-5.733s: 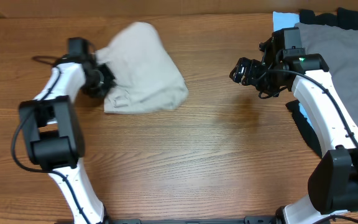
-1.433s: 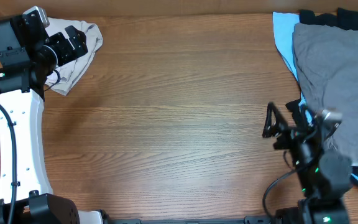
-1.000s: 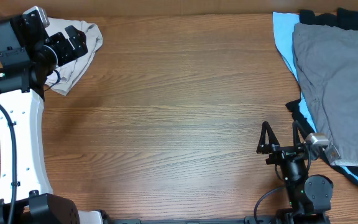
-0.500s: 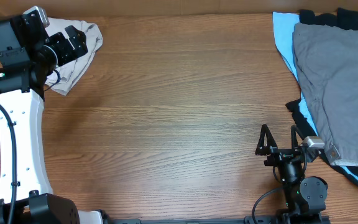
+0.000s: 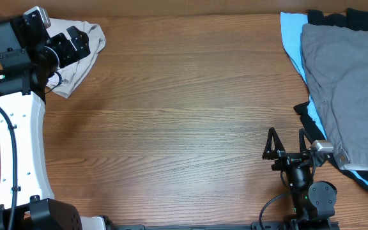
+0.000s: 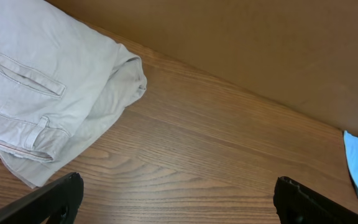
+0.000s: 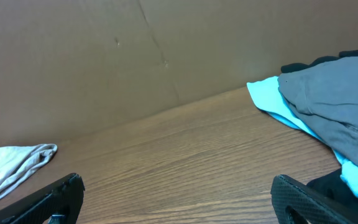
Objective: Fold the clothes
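Two arms stand well apart in the overhead view. The left gripper [image 5: 80, 39] is over the cream shorts [image 5: 74, 78], which lie bunched at the far left corner of the table [image 5: 184, 115]. The right gripper [image 5: 287, 144] is near the front edge, fingers spread, beside the grey shorts [image 5: 347, 83].

Left wrist view: the claw gapes wide and holds nothing, and the cream shorts [image 6: 36, 93] lie just ahead on the left.

Right wrist view: the claw is released too. The cream shorts [image 7: 11, 165] show as a pale heap far off on the left, and a light blue garment [image 7: 272, 99] lies to the right.
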Robot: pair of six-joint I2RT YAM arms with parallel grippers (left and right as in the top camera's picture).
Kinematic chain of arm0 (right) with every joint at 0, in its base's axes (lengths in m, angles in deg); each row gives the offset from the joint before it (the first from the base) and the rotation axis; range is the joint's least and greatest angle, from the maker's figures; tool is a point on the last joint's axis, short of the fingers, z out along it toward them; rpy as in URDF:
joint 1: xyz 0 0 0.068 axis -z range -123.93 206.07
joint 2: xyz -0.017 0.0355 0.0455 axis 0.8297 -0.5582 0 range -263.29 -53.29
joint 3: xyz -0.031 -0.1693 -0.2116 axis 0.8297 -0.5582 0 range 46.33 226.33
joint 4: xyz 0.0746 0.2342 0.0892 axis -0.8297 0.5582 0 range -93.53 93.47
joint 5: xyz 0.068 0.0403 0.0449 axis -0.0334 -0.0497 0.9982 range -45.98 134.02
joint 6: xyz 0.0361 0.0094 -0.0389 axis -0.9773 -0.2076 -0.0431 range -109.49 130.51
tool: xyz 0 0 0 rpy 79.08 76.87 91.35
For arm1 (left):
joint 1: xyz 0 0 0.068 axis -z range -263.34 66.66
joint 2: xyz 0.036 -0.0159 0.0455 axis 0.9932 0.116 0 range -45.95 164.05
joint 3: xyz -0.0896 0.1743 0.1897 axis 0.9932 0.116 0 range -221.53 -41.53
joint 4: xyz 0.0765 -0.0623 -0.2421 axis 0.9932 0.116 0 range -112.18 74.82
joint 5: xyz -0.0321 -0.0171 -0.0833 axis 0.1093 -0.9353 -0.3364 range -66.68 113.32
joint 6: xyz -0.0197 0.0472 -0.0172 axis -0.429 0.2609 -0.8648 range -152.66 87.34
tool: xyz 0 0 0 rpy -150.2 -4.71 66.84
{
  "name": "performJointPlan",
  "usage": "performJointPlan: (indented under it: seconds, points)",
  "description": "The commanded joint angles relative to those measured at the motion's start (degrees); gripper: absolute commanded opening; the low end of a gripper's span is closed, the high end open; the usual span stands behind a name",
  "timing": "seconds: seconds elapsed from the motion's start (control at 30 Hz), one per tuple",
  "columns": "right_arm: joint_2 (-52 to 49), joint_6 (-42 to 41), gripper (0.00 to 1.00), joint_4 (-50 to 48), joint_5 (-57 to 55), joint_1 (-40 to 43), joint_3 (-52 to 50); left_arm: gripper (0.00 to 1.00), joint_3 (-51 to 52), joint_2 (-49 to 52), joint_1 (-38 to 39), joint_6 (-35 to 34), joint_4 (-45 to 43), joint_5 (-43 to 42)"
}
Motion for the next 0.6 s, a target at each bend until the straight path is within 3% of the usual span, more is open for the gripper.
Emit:
performJointPlan:
  seconds: [0.0,0.57]
  points:
    - [0.7,0.2,1.00,-0.1,-0.2,0.1,-0.6,1.00,-0.3,0.5,0.1,1.0,-0.1,-0.1]
    - [0.7,0.2,1.00,-0.1,-0.2,0.1,-0.6,1.00,-0.3,0.0,0.2,1.0,-0.1,0.0]
